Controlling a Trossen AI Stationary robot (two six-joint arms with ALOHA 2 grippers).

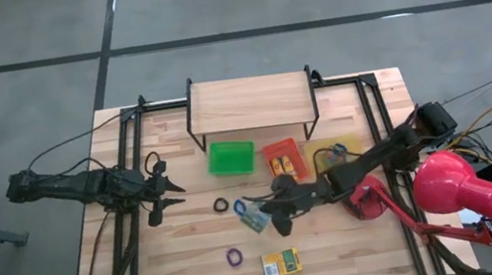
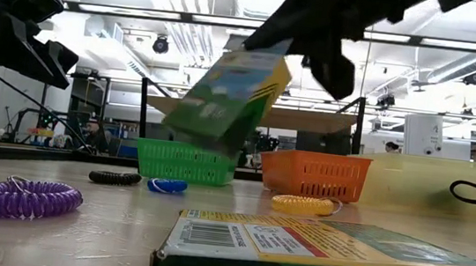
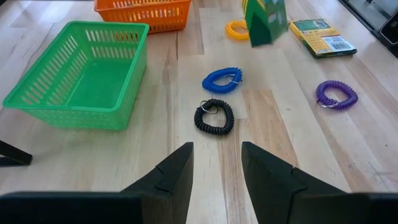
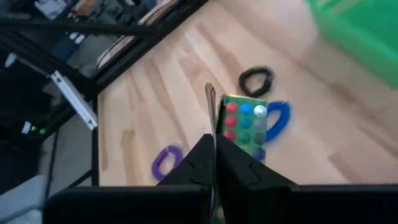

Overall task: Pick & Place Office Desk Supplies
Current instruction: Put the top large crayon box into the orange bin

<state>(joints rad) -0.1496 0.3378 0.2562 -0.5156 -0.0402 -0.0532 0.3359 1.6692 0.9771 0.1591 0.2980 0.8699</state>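
Nearest, one flat box; right pincer pinches another box (left pincer spread).

text: no words or numbers legible | flat box: barcode on near end, digits unreadable; green chevron marks on side | lifted box: printed coloured dots, no readable lettering | brand: cannot tell

I see a green box w/ coloured dots, a yellow-green box w/ barcode, coils in purple, blue, black & yellow. Trays: green, orange. Pale wood desk, red lamp.
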